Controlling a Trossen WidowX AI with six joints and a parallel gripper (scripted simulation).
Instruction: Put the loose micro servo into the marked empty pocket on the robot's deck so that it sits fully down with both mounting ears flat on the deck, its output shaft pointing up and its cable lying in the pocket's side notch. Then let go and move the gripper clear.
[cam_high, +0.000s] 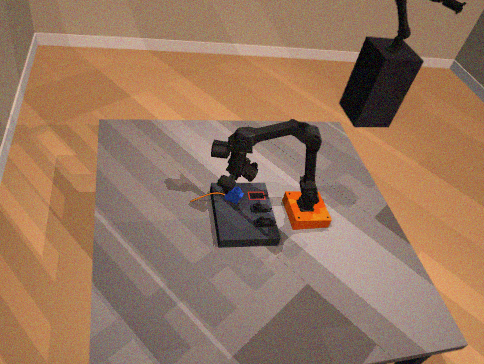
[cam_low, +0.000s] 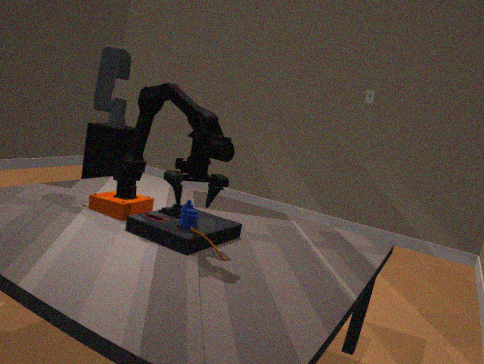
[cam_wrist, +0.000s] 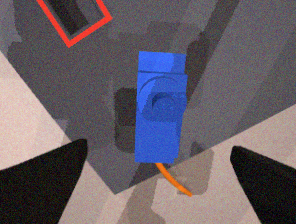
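The loose blue servo (cam_high: 234, 194) (cam_low: 189, 216) (cam_wrist: 161, 115) stands on the dark deck (cam_high: 235, 235) (cam_low: 220, 226) (cam_wrist: 240, 90) near one corner, its round shaft side facing up. Its orange cable (cam_high: 205, 195) (cam_low: 210, 242) (cam_wrist: 172, 181) runs out past the deck's edge. The red outline (cam_high: 256, 199) (cam_wrist: 90, 32) marks the pocket beside it; the servo is outside that outline. My gripper (cam_low: 193, 205) (cam_wrist: 160, 149) is open and empty above the deck, pointing down. In the wrist view its fingers are on either side of the servo's cable end, with gaps. The top view hides the fingertips.
Two dark fitted parts (cam_high: 260, 207) (cam_high: 264, 221) stick up from the deck beside the marked pocket. My arm's orange base (cam_high: 307, 220) (cam_low: 120, 205) stands close by the deck. A black pedestal (cam_high: 380, 80) (cam_low: 105, 150) with another arm stands beyond the table.
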